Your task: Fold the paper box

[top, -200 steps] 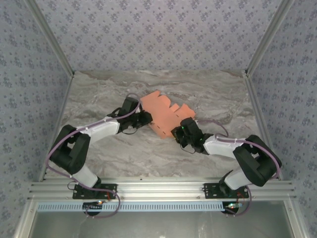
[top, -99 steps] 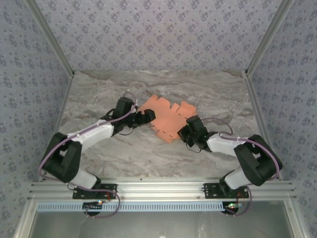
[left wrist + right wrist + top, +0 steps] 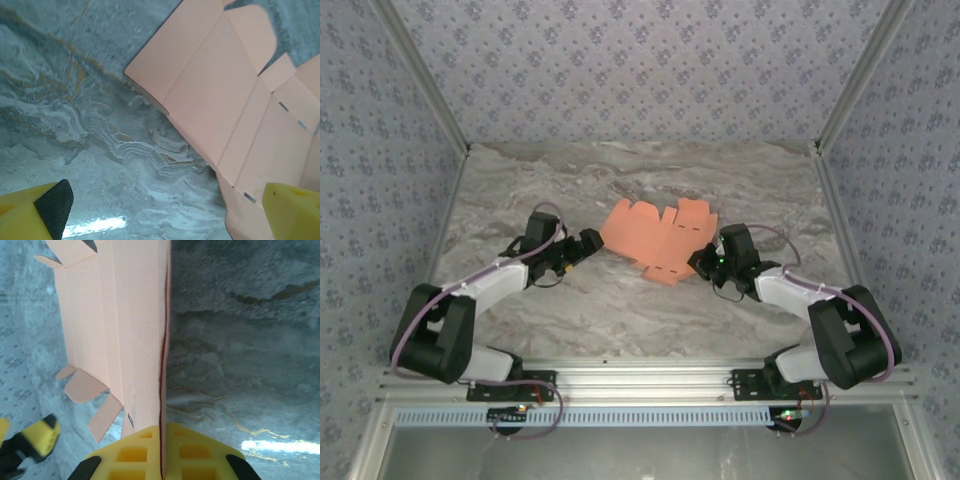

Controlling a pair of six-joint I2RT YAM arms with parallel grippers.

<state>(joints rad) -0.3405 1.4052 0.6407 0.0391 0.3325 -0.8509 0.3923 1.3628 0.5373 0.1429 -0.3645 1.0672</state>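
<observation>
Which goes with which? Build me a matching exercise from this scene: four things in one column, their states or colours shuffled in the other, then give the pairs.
Things:
1. left end effector
2. right end effector
3. paper box
4. table

States:
A. grey, marbled
B. shut on a thin orange edge
C. open, holding nothing
D. orange, unfolded, with tabs along its edges

Pairs: 1-C, 2-B, 3-D, 4-A

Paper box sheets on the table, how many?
1. The paper box sits mid-table, its right edge pinched in the right gripper; the left gripper is open beside its left edge.
</observation>
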